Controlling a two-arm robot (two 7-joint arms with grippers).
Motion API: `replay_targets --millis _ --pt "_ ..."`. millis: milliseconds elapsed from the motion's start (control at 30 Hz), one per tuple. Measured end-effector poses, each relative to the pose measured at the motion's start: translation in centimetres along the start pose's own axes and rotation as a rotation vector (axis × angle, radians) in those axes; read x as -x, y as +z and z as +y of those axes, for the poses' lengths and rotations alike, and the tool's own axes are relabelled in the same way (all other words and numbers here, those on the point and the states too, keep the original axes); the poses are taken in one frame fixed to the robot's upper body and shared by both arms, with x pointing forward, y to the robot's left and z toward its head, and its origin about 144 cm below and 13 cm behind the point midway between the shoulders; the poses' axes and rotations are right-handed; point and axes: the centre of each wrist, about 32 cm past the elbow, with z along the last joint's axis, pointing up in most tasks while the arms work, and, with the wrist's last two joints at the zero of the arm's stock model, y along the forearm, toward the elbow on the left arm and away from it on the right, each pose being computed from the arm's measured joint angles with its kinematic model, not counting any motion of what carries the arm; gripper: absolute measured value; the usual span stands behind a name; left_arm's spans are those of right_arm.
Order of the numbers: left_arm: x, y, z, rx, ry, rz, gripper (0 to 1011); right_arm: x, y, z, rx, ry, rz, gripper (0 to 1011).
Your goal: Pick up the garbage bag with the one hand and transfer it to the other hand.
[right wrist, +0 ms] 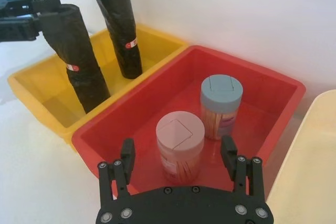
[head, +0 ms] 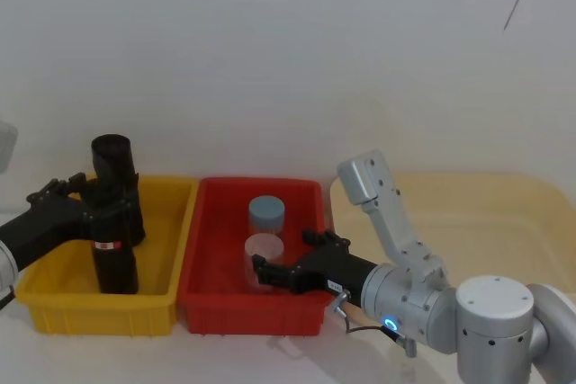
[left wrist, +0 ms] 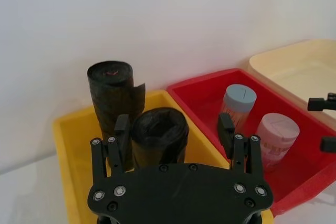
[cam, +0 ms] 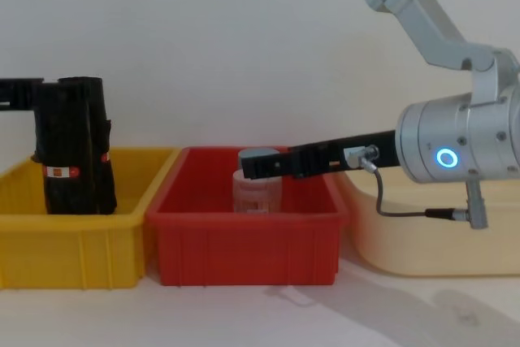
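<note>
The garbage bag [left wrist: 160,132] is a black roll with a white-and-orange label, leaning in the yellow bin [head: 171,222]. It also shows in the right wrist view, garbage bag [right wrist: 79,61], and at the lower left of the head view, garbage bag [head: 117,267]. My left gripper [left wrist: 175,127] straddles its top, open. One finger [left wrist: 123,129] touches the roll, and a gap shows at the other. My right gripper [head: 256,272] hangs open over the red bin [head: 193,249], apart from the bag.
A taller black roll [left wrist: 113,93] stands just behind the bag in the yellow bin. The red bin holds a blue-lidded jar [right wrist: 221,103] and a pink-lidded jar [right wrist: 180,145], close ahead of my right gripper [right wrist: 178,155]. A cream tray [head: 486,213] lies at the right.
</note>
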Motion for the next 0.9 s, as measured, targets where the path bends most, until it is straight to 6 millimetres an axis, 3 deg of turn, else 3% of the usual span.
replay_targets --millis 900 --pt "-1.1 -2.2 -1.3 -0.043 -0.015 0.02 1002 -0.4 -0.1 1.0 0.008 0.003 0.007 1001"
